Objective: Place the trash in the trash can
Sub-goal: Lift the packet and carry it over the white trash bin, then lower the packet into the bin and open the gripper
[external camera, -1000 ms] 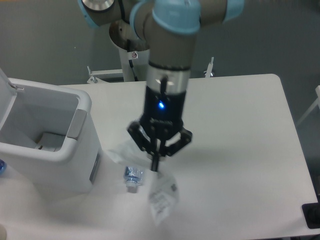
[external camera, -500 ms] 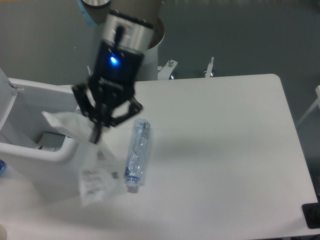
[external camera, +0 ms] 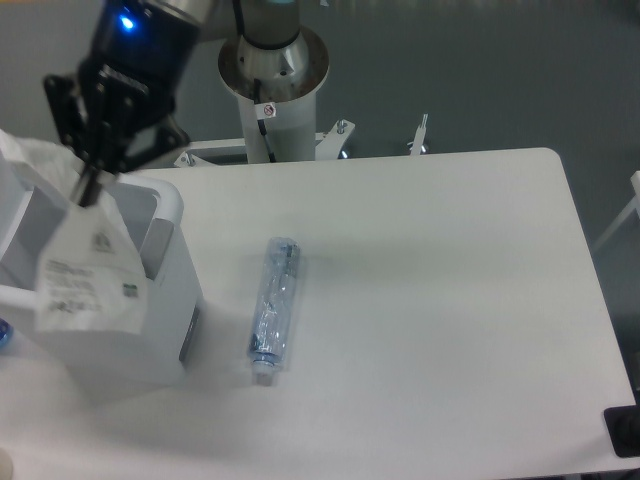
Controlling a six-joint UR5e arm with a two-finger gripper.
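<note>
My gripper [external camera: 88,190] hangs at the upper left above the trash can [external camera: 170,300], shut on the top of a crinkled clear-white plastic bag [external camera: 85,268]. The bag dangles over the can's open mouth, its printed label facing the camera. A crushed clear plastic bottle [external camera: 275,308] with a bluish label and white cap lies flat on the table, to the right of the can. The can is white and boxy with a grey panel [external camera: 189,335] on its side; the bag hides most of its inside.
The arm's white mounting column [external camera: 272,95] stands behind the table's far edge [external camera: 400,155]. A dark object [external camera: 623,432] sits at the front right corner. A small blue thing [external camera: 4,333] shows at the left frame edge.
The gripper has carried the plastic bag up and to the left, from beside the bottle to above the trash can. The bottle has stayed where it lies.
</note>
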